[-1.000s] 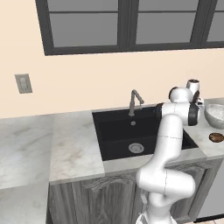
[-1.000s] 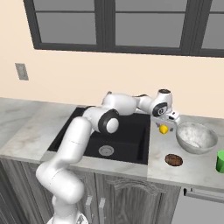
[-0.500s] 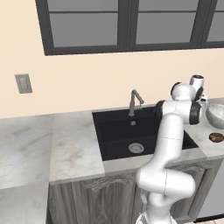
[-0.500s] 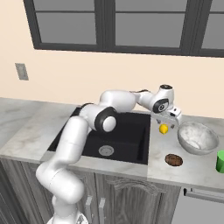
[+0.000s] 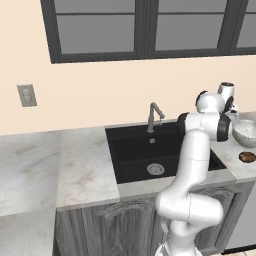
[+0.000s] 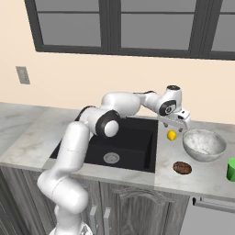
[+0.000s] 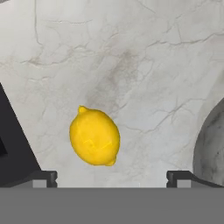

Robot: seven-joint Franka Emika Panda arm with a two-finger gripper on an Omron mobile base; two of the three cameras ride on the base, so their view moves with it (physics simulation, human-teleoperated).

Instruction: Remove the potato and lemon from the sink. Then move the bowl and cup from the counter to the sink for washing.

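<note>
My gripper [image 6: 176,123] hangs with its jaws spread wide and nothing in them, just above the lemon [image 6: 171,135], which lies on the counter [image 6: 202,172] between the sink [image 6: 126,146] and the bowl [image 6: 204,144]. The bowl comes next: I judge it rigid, fairly heavy and smooth, so I would pinch its near rim. It sits just beside my hand.

So there was one lemon [image 6: 171,135], one potato [image 6: 182,167], one bowl [image 6: 204,144] and one green cup [image 6: 231,169], all out on the counter [image 6: 202,176]. One sink [image 6: 128,142] too, with one faucet [image 5: 154,114] and one drain [image 6: 110,158].
</note>
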